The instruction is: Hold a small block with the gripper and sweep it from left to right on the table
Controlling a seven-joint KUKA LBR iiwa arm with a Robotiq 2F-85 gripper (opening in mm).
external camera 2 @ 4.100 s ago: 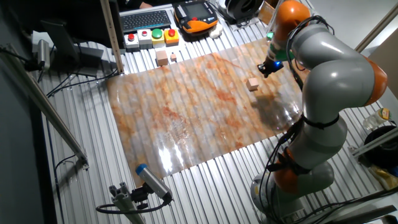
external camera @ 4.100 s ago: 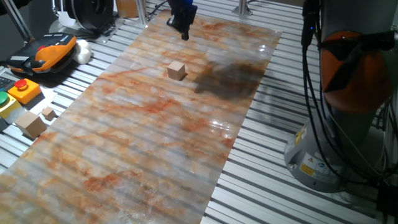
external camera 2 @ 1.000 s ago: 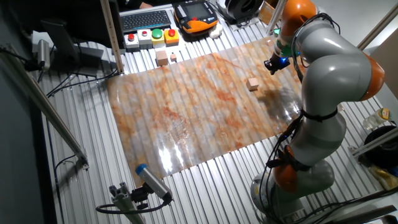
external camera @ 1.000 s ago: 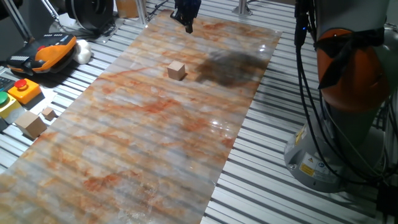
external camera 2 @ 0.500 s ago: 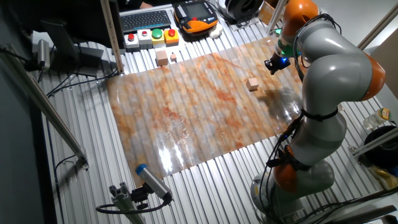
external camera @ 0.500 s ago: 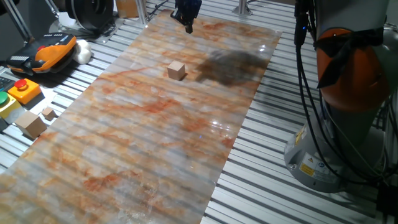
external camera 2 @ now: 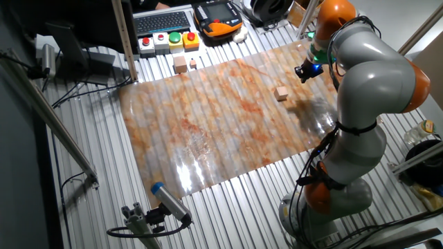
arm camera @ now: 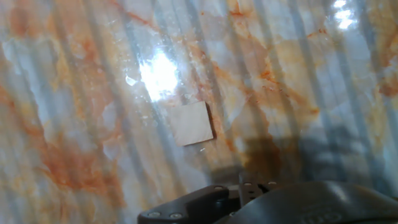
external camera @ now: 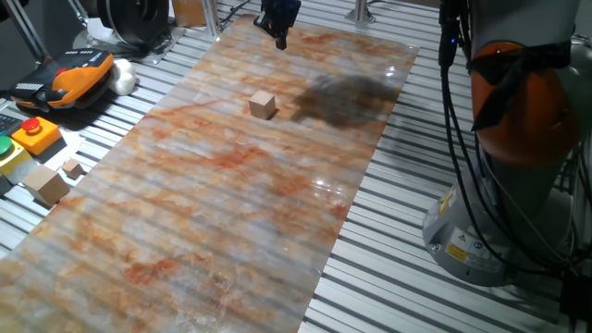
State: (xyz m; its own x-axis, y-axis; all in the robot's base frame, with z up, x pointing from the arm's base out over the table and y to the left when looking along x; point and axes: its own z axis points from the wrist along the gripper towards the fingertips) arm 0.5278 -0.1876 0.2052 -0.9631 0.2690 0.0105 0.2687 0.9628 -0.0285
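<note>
The small block (external camera: 263,104) lies alone on the table (external camera: 231,213), a plain tan cube with nothing touching it. It also shows in the other fixed view (external camera 2: 280,93) and near the middle of the hand view (arm camera: 193,123). My gripper (external camera: 281,41) hangs above the table's far end, well beyond the block and clear of it. In the other fixed view the gripper (external camera 2: 302,76) glows blue, up and to the right of the block. Its fingers taper to one narrow tip and hold nothing. Only the dark gripper body (arm camera: 280,202) fills the hand view's lower edge.
Off the sheet on the left slats sit a larger wooden block (external camera: 44,183), a tiny cube (external camera: 72,168), push-button boxes (external camera: 35,134) and an orange pendant (external camera: 69,76). The robot's base (external camera: 481,185) and cables stand to the right of the table.
Since about four seconds ago the gripper has moved a little away from the block, toward the far end. Over the last second nothing has moved.
</note>
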